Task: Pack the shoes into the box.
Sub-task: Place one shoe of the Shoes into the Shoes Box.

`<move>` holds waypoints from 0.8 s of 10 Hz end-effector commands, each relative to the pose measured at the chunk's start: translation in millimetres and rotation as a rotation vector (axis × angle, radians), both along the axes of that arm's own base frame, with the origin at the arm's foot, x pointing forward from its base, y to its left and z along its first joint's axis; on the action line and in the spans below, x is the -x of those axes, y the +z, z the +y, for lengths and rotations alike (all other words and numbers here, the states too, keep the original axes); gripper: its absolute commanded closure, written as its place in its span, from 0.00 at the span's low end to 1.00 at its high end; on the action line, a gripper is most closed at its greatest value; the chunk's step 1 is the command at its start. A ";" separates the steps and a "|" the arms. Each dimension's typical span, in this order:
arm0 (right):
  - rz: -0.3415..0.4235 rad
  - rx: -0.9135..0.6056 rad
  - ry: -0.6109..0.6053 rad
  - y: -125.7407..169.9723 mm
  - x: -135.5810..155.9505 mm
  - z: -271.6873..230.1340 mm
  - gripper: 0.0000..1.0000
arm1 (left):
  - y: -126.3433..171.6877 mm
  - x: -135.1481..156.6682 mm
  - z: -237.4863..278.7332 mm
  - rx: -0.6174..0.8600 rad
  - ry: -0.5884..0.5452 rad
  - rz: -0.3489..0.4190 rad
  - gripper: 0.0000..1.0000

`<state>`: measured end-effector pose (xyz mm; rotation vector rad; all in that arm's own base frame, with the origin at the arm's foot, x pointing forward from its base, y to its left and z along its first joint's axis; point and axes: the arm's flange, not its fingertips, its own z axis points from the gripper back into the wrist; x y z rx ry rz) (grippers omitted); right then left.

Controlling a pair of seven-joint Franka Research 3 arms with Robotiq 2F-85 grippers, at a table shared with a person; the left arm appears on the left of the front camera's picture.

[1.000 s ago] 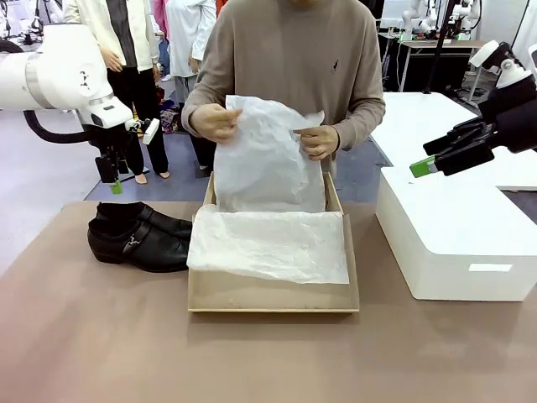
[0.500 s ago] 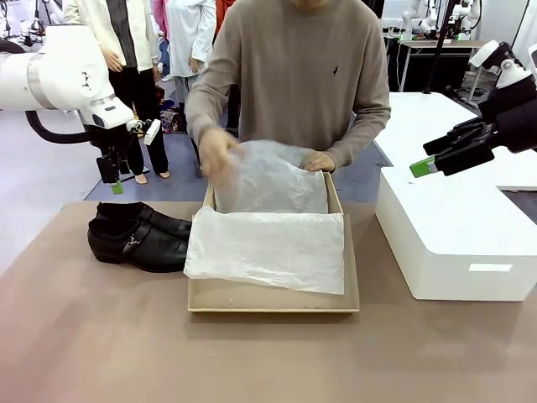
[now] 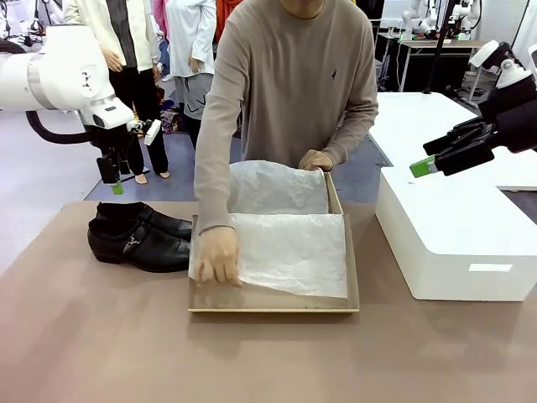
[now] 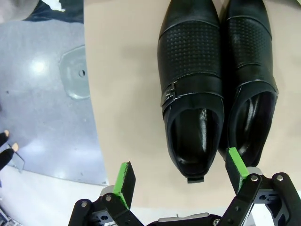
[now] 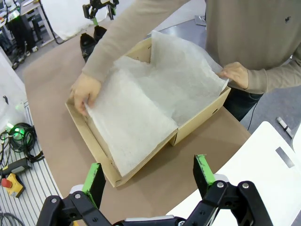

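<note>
The shoes [image 3: 138, 239] are glossy black and lie side by side on the table, left of the box [image 3: 273, 300], toes toward it. My left gripper [image 3: 112, 178] hangs open above their heel end. In the left wrist view the shoes [image 4: 190, 89] lie just ahead of the open gripper [image 4: 179, 165], with nothing between the fingers. The tan box [image 5: 94, 141] is lined with white tissue paper [image 5: 141, 108]. The person's hand [image 3: 220, 256] presses the paper at the near left corner, and the other hand [image 3: 316, 159] holds the far edge. My right gripper [image 3: 428, 164] is open in the air to the right.
A big white block-shaped box [image 3: 453, 235] stands right of the cardboard box, under my right gripper. The person stands at the far side, leaning over the box. Bare brown table [image 3: 252, 361] spreads along the near side.
The person has laid the raised tissue sheet down into the box and moved one hand to the near left corner. Neither arm has moved.
</note>
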<state>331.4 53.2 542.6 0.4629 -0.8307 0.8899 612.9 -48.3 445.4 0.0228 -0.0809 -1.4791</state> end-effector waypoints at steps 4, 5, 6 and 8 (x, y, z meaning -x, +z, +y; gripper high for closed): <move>-0.011 -0.008 0.016 -0.8 -2.4 0.3 0.00 | -15.4 -29.8 1.7 -0.038 -0.089 0.099 0.00; -0.011 -0.008 0.016 -0.8 -2.4 0.3 0.00 | -18.9 -35.0 1.8 -0.042 -0.098 0.112 0.00; -0.011 -0.008 0.016 -0.8 -2.4 0.3 0.00 | -23.2 -39.7 2.7 -0.048 -0.093 0.124 0.00; -0.011 -0.008 0.016 -0.8 -2.4 0.3 0.00 | -30.6 -44.7 4.8 -0.050 -0.066 0.126 0.00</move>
